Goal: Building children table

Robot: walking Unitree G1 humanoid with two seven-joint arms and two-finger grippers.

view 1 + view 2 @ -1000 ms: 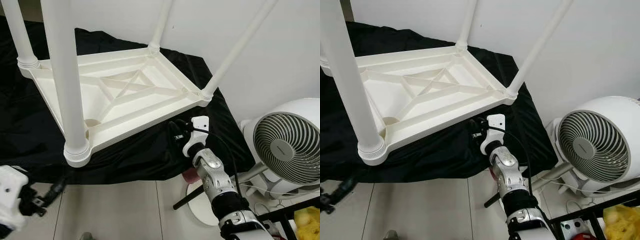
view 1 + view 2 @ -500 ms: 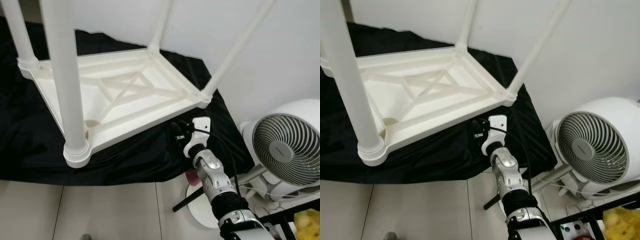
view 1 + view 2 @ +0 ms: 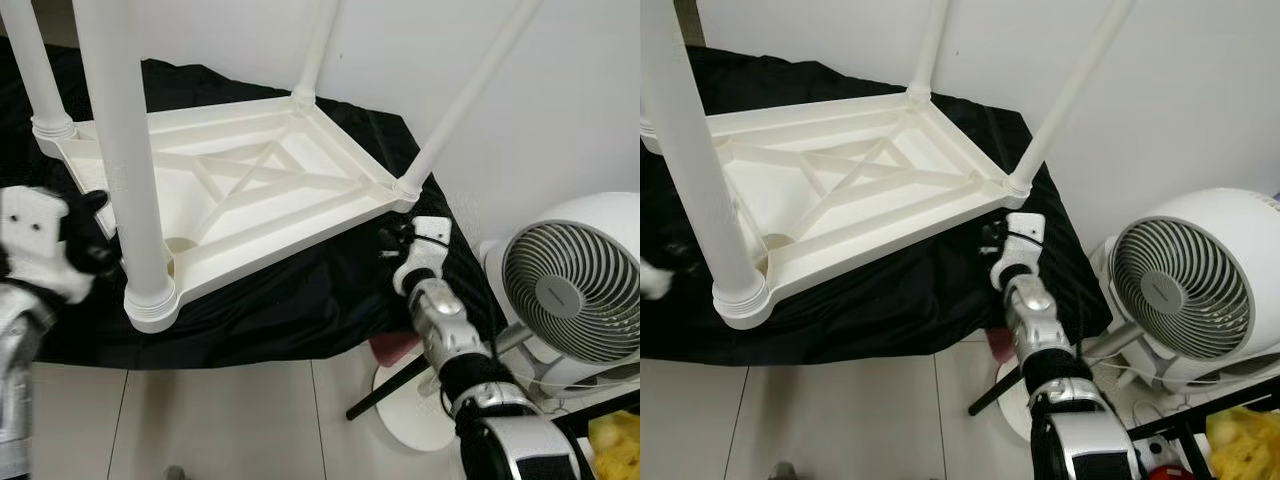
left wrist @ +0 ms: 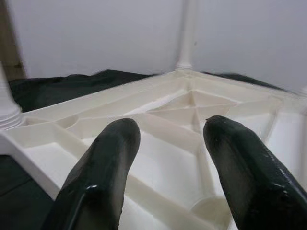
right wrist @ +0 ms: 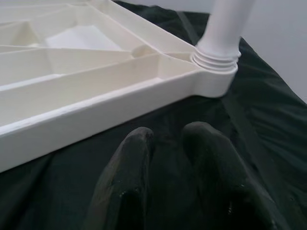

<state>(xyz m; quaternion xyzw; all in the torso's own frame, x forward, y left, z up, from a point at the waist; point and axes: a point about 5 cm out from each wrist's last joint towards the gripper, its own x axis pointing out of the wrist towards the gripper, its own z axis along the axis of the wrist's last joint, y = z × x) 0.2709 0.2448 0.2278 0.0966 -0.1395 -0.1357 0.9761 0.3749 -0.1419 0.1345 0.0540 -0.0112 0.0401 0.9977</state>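
The white plastic children's table lies upside down on a black cloth, its legs pointing up. The nearest leg stands in its corner socket. Another leg rises from the right corner. My left gripper is open and raised beside the nearest leg, looking across the ribbed underside; in the left eye view the left gripper is blurred. My right gripper is partly open with nothing in it. It hovers over the cloth just outside the table's rim, close to the right corner socket.
A white fan stands at the right on a round base, close to my right arm. A pink object sits under the cloth's edge. A white wall runs behind the table. Tiled floor lies in front.
My left arm has risen from low at the left to beside the nearest leg. My right gripper has moved right, toward the table's right corner.
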